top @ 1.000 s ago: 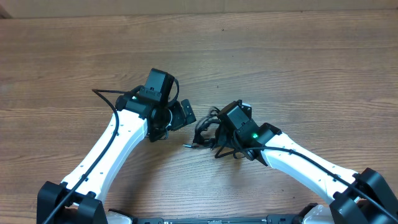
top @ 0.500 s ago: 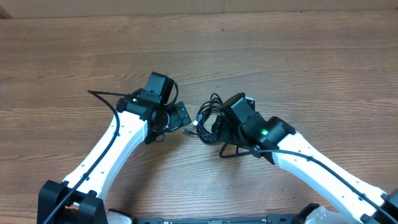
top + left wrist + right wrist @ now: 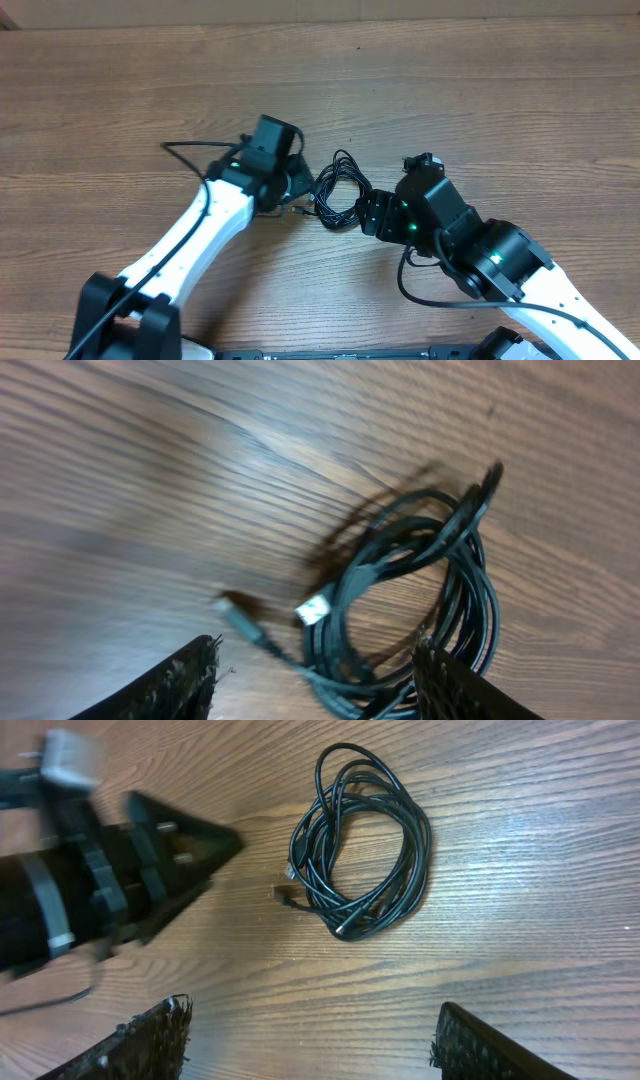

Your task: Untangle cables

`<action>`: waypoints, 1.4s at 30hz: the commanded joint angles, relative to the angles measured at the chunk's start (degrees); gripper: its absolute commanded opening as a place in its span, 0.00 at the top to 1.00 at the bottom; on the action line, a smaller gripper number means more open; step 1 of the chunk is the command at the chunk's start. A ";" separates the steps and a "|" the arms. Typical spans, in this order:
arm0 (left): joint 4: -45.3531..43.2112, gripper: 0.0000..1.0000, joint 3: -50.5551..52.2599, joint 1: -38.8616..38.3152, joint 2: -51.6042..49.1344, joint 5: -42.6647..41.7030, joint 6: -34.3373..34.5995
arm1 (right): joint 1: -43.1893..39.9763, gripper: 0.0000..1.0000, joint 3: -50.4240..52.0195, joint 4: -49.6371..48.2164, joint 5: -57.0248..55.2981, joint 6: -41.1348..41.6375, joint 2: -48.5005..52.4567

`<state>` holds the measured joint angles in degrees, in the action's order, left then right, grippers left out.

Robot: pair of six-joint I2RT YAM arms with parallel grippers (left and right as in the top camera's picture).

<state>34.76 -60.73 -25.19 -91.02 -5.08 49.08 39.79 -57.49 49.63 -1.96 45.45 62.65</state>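
- Overhead view: the cables (image 3: 338, 190) lie as one loose coil near the middle of the table (image 3: 500, 90), between the two arms; the cords loop through one another, so I judge nothing is separated yet.
- On the coil's left side a pale plug (image 3: 314, 609) and a dark plug (image 3: 240, 618) stick out toward the left arm.
- A second ago the right tool (image 3: 372, 212) sat down in the tangle; it has since pulled back to the coil's right, its fingers apart with nothing between them, and the coil now rests free a little farther up the table.
- Meanwhile the left tool (image 3: 297, 187) has moved in to the coil's left rim; its fingers have narrowed but stand apart, the plug ends just ahead of the gap, not clamped.
- To my eye this is a handover: the right arm has let go and the left is lining up on a loose end, the sensible start for drawing one cord out.
- Room: bare wood runs wide beyond the coil and to both sides, with the table's far edge well apart; only the near side is crowded by the two arms.
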 commanded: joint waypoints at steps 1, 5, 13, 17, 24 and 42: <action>-2.38 0.38 0.59 -2.40 -4.52 1.31 1.22 | -0.13 0.23 -1.88 0.74 -0.94 -0.52 -1.05; -4.39 0.48 0.59 -3.30 -9.25 1.62 1.11 | -0.13 0.23 -1.88 2.93 -0.98 -0.52 -1.03; -5.03 0.50 0.57 -3.28 -12.46 1.05 1.07 | -0.13 0.23 -1.84 3.65 -1.40 -0.50 -1.03; -6.34 0.57 0.57 -3.30 -12.46 1.03 -0.11 | -0.13 0.23 -1.84 3.65 -1.42 -0.50 -0.98; -6.51 0.88 0.57 -3.34 -12.46 0.48 -0.72 | -0.13 0.23 -1.84 3.63 -1.86 -0.48 -0.98; -7.39 0.96 0.57 -3.34 -12.46 -11.56 -14.05 | -0.13 0.22 -1.77 3.63 -1.88 -0.48 -0.83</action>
<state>27.53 -60.45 -28.42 -103.11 -13.26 42.70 39.79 -57.52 53.43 -3.03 45.34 62.08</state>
